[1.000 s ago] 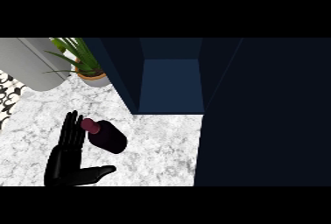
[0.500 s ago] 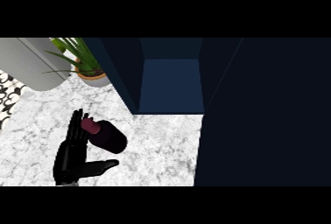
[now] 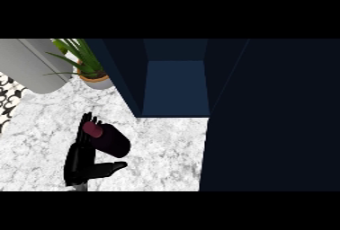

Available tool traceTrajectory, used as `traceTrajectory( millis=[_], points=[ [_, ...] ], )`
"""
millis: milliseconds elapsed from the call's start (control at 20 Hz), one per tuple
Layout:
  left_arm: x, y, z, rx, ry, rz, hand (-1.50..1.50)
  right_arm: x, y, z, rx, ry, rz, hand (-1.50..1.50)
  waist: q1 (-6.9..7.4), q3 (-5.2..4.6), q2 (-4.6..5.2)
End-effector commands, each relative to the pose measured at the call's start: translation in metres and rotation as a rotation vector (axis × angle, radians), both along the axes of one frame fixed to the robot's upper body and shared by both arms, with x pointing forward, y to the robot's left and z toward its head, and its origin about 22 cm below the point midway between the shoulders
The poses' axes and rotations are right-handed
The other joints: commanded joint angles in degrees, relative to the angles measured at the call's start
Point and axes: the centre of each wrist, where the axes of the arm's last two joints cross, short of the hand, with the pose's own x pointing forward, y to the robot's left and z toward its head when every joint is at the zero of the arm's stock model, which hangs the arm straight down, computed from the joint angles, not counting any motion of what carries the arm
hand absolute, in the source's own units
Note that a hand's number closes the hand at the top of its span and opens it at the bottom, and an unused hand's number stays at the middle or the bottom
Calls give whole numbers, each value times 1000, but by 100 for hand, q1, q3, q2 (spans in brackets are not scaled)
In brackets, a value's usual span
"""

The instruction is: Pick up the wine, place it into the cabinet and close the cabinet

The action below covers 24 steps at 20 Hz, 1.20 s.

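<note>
Wine stands on marble counter against left hand, fingers straight, thumb spread, open cabinet just beyond.

We see only our left hand, rising from the lower edge at the left, its fingers straight and pointing up, thumb spread out to the right.

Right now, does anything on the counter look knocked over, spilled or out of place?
Nothing stands out. The wine bottle is standing beside the left robot hand, no spill shows. The cabinet is open, the potted plant upright.
</note>
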Motion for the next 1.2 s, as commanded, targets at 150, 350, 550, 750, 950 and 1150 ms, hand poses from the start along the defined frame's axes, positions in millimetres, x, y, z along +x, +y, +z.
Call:
traceTrajectory(
  millis=[150, 350, 550, 750, 950, 1150],
  points=[
    [8, 5, -14, -19, 15, -31, -150, -27, 3, 8, 31, -32, 46, -150, 5, -1, 1],
    [13, -9, -29, -11, 7, -29, -150, -27, 0, 11, 42, -54, 32, -150, -9, -2, 3],
    [18, -15, -29, -38, -9, -15, -150, -43, -1, 11, 16, -47, 42, -150, -29, -2, -2],
    [26, -7, -31, -110, -19, -58, -150, -27, 11, 10, 49, -33, 32, -150, -4, -5, 1],
    [16, -4, -33, -149, -30, -136, 150, -15, -3, 12, 18, -23, 42, -150, 12, -1, 1],
    [23, -17, -39, -63, -58, -180, 150, -31, 9, 14, 43, -34, 41, -150, -18, -5, -1]
  ],
)
